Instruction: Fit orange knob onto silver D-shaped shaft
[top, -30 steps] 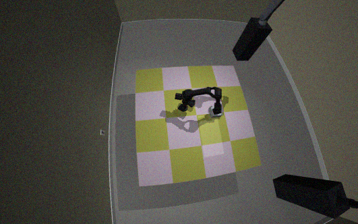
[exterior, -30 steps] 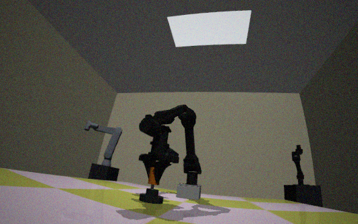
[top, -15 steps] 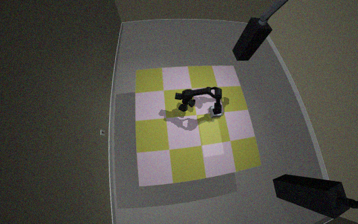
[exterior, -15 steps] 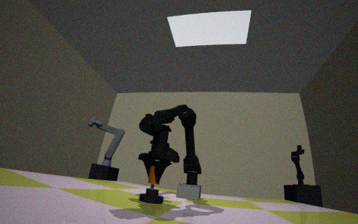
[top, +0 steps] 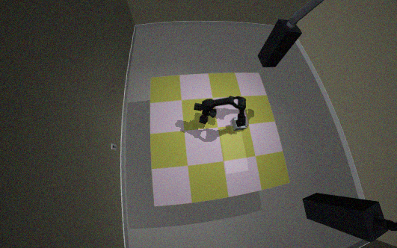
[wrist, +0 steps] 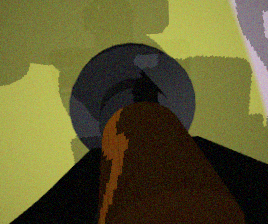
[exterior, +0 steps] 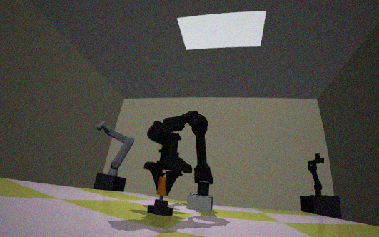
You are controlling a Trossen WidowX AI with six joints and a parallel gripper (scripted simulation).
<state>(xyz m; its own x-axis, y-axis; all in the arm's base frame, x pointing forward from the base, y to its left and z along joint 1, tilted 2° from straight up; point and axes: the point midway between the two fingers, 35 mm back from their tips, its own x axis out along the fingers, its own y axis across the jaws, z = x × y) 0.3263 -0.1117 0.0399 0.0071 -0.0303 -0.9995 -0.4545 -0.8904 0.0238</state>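
Robotics lab, robot arms (exterior: 200,150) (top: 222,101) on bases, checkered mat (exterior: 21,210) (top: 205,146), plain walls (exterior: 264,143) (top: 52,112)

Rectangular ceiling light panel (exterior: 223,30), lit white, plain beige rear wall (exterior: 257,143), darker side walls (exterior: 25,107) and ceiling (exterior: 139,64), grey floor (top: 202,48) with pale edge lines, yellow-and-pink checkered square (top: 205,181) (exterior: 21,214), its corners inside the floor edges, shadow bordering its lower edge.

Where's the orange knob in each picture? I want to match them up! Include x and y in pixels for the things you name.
Top: I can't make out the orange knob here; the arm's black gripper end is left of the middle of the checkered mat (top: 205,146) (exterior: 14,210) (wrist: 30,130).
Exterior: the orange knob (exterior: 162,185) (wrist: 150,165) is low, just left of the middle, between the gripper's (exterior: 162,193) fingers.
Wrist: it's big, at the bottom, around the middle.
Shared landmark: the yellow and pale checkered mat.
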